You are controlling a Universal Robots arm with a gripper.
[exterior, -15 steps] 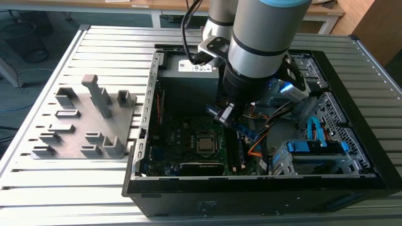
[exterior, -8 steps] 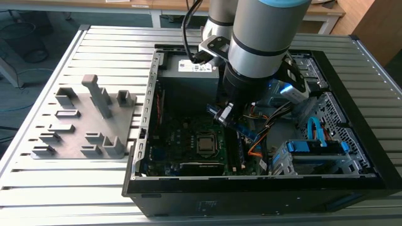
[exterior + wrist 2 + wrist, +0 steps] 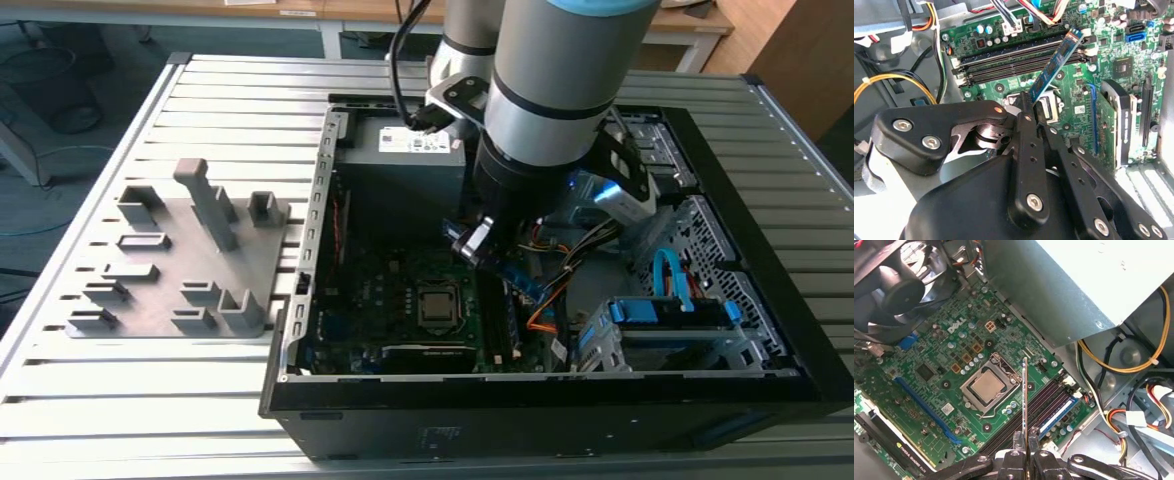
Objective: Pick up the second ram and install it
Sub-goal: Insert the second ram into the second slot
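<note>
One stick, the second ram (image 3: pixel 1056 62), is gripped near its middle in the clenched pincer (image 3: pixel 1029 107), projecting lengthwise on both sides of it over the memory slots (image 3: pixel 1014 49) inside the open computer case (image 3: pixel 400 420), its long axis seemingly skewed to the slots, not yet seated.
</note>
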